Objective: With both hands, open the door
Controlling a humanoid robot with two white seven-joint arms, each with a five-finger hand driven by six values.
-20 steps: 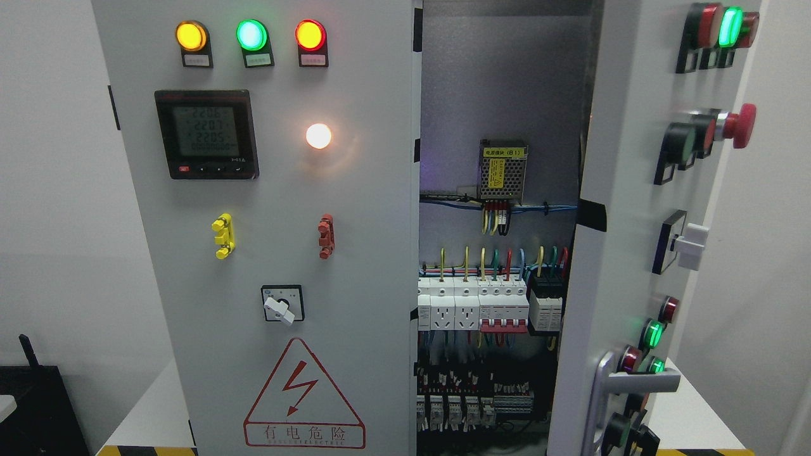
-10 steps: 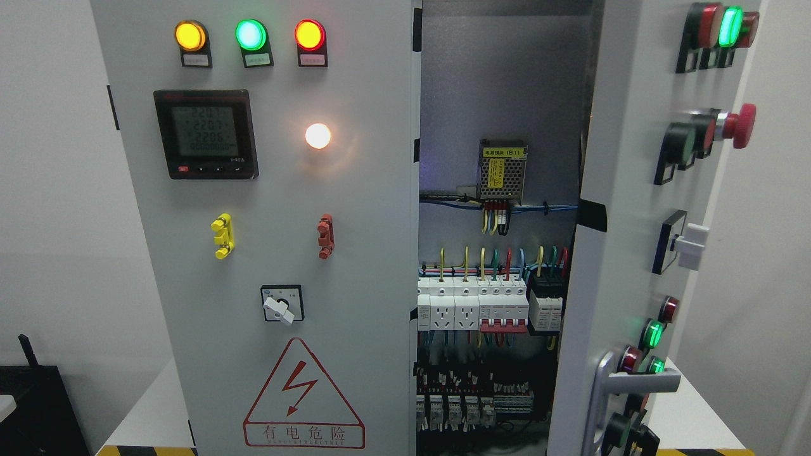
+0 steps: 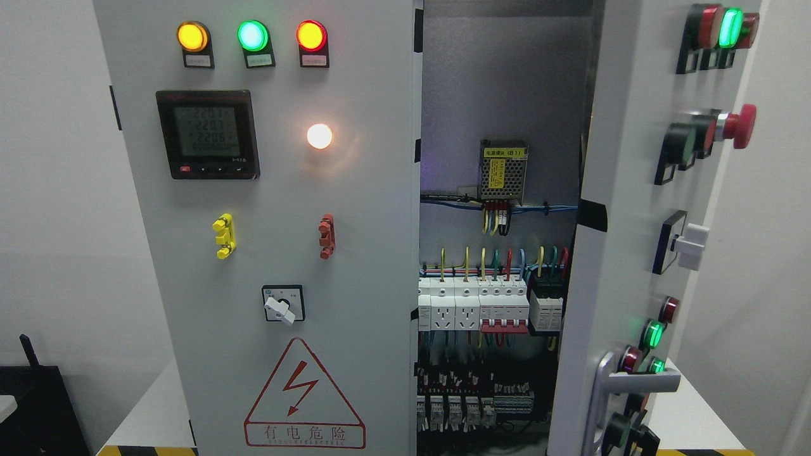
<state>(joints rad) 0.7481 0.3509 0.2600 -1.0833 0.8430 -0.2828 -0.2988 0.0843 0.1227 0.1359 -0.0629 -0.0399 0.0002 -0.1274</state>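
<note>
Standing open at the right of the head view, the right door (image 3: 627, 240) of the electrical cabinet is swung outward, its face turned toward the picture's right and seen at a steep angle. Its silver lever handle (image 3: 633, 382) sits near the lower edge, with red and green indicator lamps just beside it, a red mushroom button (image 3: 741, 125) higher up and a white rotary knob (image 3: 690, 246) between them.

Neither robot hand nor arm shows anywhere in this view, so whether the fingers are spread, pressed together or pinching anything cannot be told.

The left door (image 3: 266, 253) stays flat toward the camera and looks closed. It carries three lit lamps along the top, yellow, green and red, a black digital meter (image 3: 208, 134) below them, a glowing white lamp (image 3: 319, 136) to the meter's right, a yellow fitting (image 3: 223, 235) and a red fitting (image 3: 326, 236) lower down, a white selector switch (image 3: 282, 305) and a red triangular warning sign (image 3: 304, 396) near the bottom.

Between the two doors the cabinet interior (image 3: 500, 82) is exposed: a grey back plate, a small power supply (image 3: 503, 170) with a yellow label, coloured wires beneath it, and a row of white breakers (image 3: 472, 307) with more components lower down in shadow.
</note>
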